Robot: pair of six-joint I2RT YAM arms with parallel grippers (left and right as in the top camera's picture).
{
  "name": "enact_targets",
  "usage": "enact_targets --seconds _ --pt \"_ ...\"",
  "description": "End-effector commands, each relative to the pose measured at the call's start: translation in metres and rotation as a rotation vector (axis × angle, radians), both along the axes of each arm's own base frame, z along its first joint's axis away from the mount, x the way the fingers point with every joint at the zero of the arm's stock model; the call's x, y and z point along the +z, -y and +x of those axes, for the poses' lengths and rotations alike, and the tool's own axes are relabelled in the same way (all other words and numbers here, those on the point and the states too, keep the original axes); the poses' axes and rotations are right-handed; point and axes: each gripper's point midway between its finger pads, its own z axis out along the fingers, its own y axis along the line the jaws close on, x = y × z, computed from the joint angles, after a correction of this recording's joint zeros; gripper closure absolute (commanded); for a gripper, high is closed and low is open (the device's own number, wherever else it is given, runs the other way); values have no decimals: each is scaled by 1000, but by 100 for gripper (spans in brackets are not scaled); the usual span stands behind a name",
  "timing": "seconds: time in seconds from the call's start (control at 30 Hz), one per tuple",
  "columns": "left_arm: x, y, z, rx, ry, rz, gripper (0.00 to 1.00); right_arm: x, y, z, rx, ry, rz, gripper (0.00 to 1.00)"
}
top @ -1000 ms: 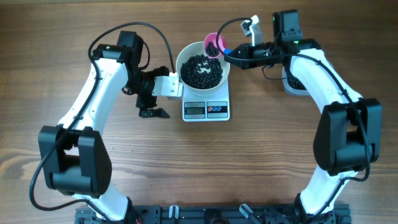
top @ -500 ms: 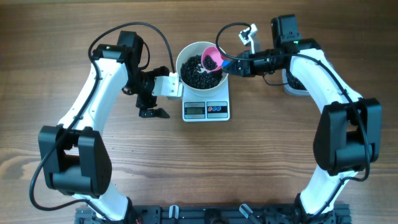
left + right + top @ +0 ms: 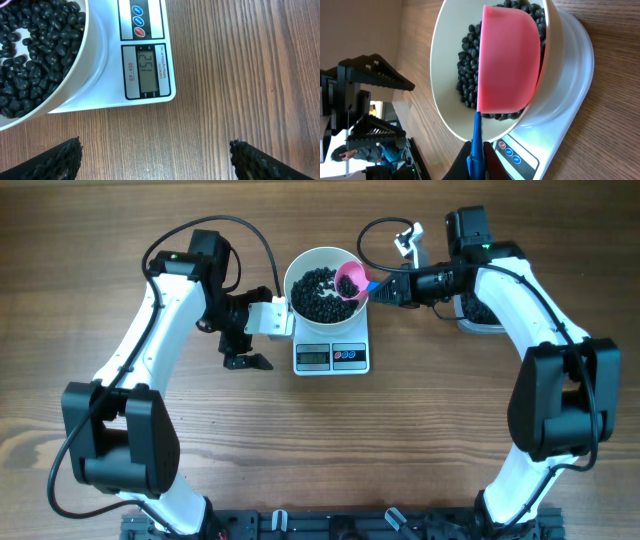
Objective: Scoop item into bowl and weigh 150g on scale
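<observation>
Tiny black beans [image 3: 318, 292] fill the glossy white round bowl [image 3: 299, 268] on the white rectangular scale [image 3: 332, 358]; right fingers [image 3: 460, 168] pinch a pink plastic scoop [image 3: 350, 280] at the bowl's 3 o'clock, left fingers [image 3: 55, 160] spread.

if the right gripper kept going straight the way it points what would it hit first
The right gripper holds its pink scoop out front, so probably the black beans first, then the far wall of the bowl; depth is unclear.
</observation>
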Motion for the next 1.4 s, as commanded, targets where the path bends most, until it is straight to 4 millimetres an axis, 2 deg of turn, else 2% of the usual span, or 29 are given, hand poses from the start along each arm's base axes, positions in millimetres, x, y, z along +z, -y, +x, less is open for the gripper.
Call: enact_targets --seconds 0.0,0.17,0.33,0.43,0.57,0.67,1.13,1.37 --pt "-2 1 -2 -1 -9 0 0 -6 3 -4 27 7 -13 96" --pt "-2 1 -2 -1 -9 0 0 -7 3 -10 53 12 -19 96" --pt "-2 1 -2 -1 -9 0 0 -4 2 -4 55 51 -8 96" --pt "-2 1 -2 -1 -9 0 0 11 -7 9 75 149 65 96" --pt "-2 1 -2 -1 -9 0 0 37 -18 29 140 368 159 96" --pt "-2 1 -2 -1 -9 0 0 43 -23 34 185 483 161 96" --pt "-2 1 -2 -1 -9 0 0 30 -16 44 211 594 36 96" --pt "-2 1 -2 -1 -9 0 0 24 -12 48 194 591 -9 96"
